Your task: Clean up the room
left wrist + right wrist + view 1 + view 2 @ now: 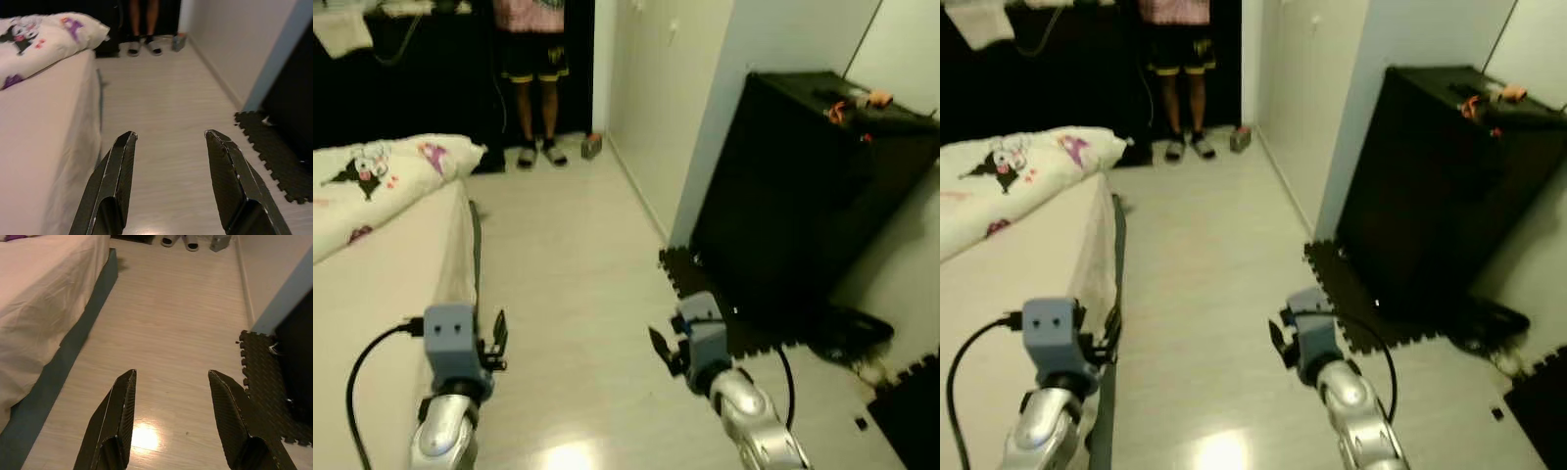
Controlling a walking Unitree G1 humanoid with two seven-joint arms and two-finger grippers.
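1. Room tidying looks barely begun, as we judge it: both our claws are empty.
2. We hold the left claw [168,181] released over the pale floor [578,284], beside the bed [382,284].
3. Our right claw [171,421] also gapes, grasping nothing, near the dark foam mat [266,382].
4. Small orange clutter [857,101] sits on the black cabinet [803,186], and a small box [591,146] lies by the far wall near a standing person [533,59]; these seem left to collect.

I see soft, even room light; an overhead lamp glares off the pale floor [142,435]. The far doorway and the black cabinet [803,186] sink into shadow; everything looks slightly soft.
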